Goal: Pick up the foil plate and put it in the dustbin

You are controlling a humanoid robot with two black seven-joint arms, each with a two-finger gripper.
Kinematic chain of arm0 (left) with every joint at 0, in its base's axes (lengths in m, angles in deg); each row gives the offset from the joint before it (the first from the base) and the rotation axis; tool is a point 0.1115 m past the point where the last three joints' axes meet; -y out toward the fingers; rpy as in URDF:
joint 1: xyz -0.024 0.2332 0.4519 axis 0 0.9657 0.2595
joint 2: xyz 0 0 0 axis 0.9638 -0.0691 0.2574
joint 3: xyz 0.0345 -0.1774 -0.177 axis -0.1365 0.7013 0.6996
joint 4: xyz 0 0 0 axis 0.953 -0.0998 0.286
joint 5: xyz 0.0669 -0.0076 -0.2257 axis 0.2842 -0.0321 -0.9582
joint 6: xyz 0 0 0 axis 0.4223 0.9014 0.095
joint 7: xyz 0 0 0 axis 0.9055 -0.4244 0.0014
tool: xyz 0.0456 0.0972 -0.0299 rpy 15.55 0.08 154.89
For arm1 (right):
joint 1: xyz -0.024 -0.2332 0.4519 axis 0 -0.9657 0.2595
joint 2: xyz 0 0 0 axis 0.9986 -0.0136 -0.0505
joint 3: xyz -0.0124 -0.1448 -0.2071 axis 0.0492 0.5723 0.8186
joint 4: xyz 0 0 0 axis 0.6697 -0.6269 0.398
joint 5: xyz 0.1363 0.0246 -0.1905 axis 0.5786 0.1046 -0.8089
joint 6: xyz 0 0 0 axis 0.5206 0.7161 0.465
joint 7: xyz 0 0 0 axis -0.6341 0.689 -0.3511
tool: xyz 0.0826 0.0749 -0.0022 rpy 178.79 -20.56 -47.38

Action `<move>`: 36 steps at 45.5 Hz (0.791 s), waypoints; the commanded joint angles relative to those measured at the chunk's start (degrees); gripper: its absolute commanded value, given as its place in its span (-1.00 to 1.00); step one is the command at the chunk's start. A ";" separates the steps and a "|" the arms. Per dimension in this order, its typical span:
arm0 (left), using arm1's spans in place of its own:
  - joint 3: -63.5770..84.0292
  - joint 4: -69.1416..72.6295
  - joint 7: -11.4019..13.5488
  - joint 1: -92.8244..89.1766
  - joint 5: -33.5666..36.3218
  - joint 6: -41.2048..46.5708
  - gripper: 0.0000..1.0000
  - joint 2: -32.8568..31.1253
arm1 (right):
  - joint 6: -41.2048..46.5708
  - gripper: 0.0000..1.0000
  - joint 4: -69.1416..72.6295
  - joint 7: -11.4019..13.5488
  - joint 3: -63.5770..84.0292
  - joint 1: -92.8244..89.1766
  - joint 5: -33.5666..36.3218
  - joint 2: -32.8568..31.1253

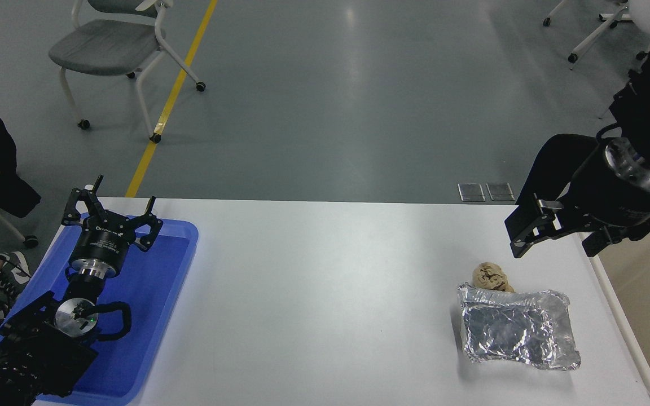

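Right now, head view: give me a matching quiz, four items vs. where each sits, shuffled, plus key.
Items:
1. foil plate
2. paper wad
3. dustbin
4. left gripper

Places:
A. over the blue tray, parked, fingers spread
B. at the table's right edge
C. on the white table, near-right area, lying flat
D. just beyond the plate's far left corner

Pairs: 1-C, 2-D, 3-B, 4-A

**What your table carries**

Your white table [325,293] holds a blue tray [156,316] at its left end. Near the right end you see the foil plate [517,330], with a crumpled paper wad [491,276] touching its far edge.
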 commanded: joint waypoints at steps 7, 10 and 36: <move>-0.02 -0.07 -0.09 0.00 0.00 0.00 1.00 -0.35 | -0.84 1.00 -0.18 0.11 0.13 -0.53 -0.55 -0.26; -0.02 0.10 -0.09 0.00 0.00 0.00 1.00 -0.35 | -1.02 1.00 -0.27 0.11 0.13 -0.96 -0.63 -0.17; -0.02 -0.07 -0.09 0.00 0.00 0.00 1.00 -0.27 | -4.79 1.00 -1.06 0.02 0.40 -5.88 -9.59 -4.91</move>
